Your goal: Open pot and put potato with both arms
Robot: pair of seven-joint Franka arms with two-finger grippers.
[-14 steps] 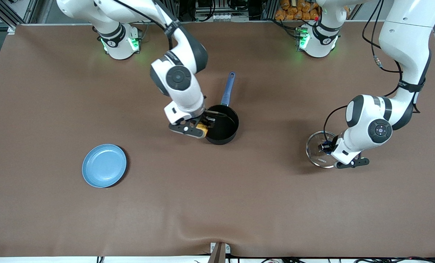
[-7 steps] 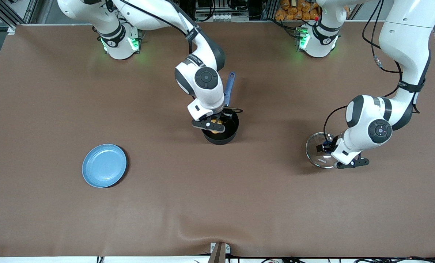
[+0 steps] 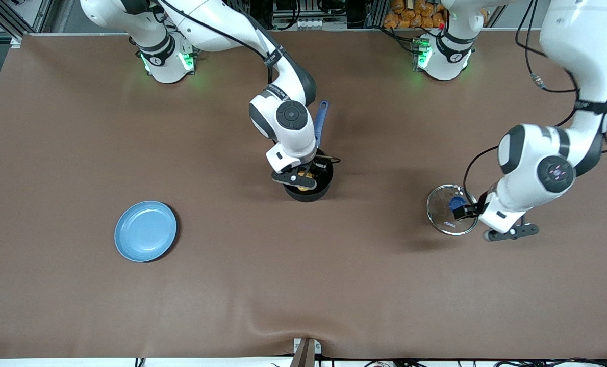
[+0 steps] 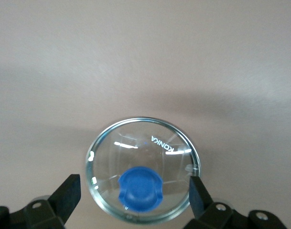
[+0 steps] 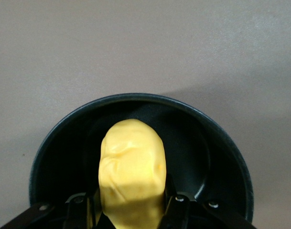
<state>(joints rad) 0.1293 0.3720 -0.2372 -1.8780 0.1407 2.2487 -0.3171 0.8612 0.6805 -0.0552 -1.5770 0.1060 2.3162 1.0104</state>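
The black pot (image 3: 318,189) stands mid-table without its lid, its blue handle (image 3: 320,121) pointing toward the robots' bases. My right gripper (image 3: 303,178) is shut on the yellow potato (image 3: 306,176) and holds it low inside the pot's mouth. In the right wrist view the potato (image 5: 131,152) hangs between the fingers (image 5: 176,206) above the pot's black floor (image 5: 202,148). The glass lid (image 3: 440,214) lies on the table toward the left arm's end, its blue knob (image 3: 455,203) free. My left gripper (image 3: 468,211) is open over the lid (image 4: 150,143), fingers (image 4: 69,191) wide apart on either side of the knob (image 4: 139,188).
A flat light-blue plate (image 3: 145,230) lies toward the right arm's end, nearer to the front camera than the pot. The brown table cover (image 3: 303,285) spreads between the plate, pot and lid.
My right gripper has carried the potato from the pot's rim to over its middle and lowered it. My left gripper has let go of the lid's knob and drawn back from it.
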